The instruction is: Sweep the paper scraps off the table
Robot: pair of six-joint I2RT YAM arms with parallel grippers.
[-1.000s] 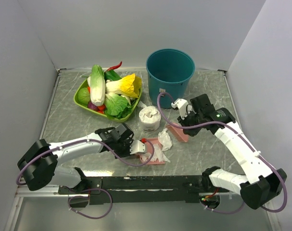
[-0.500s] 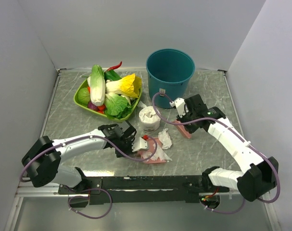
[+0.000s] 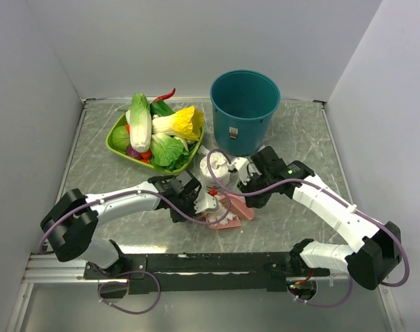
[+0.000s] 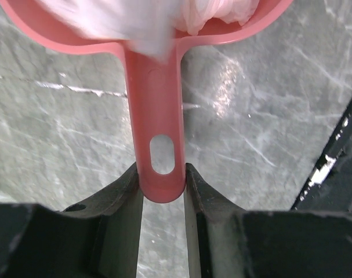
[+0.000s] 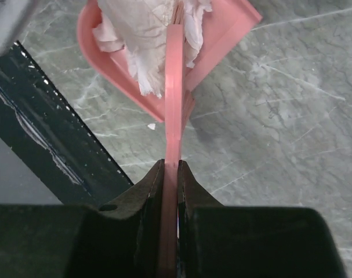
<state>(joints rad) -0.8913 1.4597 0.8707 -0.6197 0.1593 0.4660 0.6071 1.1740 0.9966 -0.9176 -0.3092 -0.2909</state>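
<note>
Pink plastic fills both wrist views. My left hand (image 4: 162, 180) pinches the end of the dustpan (image 4: 158, 104) handle, its fingers pressed to either side by the hanging hole. My right hand (image 5: 171, 172) is clamped on the thin back of the brush (image 5: 174, 87). I judge the step in hand to be the last push of the paper scraps (image 5: 142, 35) into the pan. To do it well, I would press the pan's lip flat on the table (image 5: 291, 116) so nothing slips beneath, and hold the handle low rather than tipped. I would draw the brush in one slow stroke towards the pan's closed back wall, since tissue this light will likely flutter off if flicked. I cannot tell from these views whether the lip touches the table. The scraps are heaped in the pan's bowl, straight ahead of the right hand at the brush's far end, touching it on both sides. From the left hand they lie just past the far end of the handle, a blurred white mass. From above, the pan sits between the two hands, near the tissue roll (image 3: 215, 169) and well apart from the bucket (image 3: 244, 104). One tiny white fleck lies on the table just beside the pan's rim and may want another pass.
</note>
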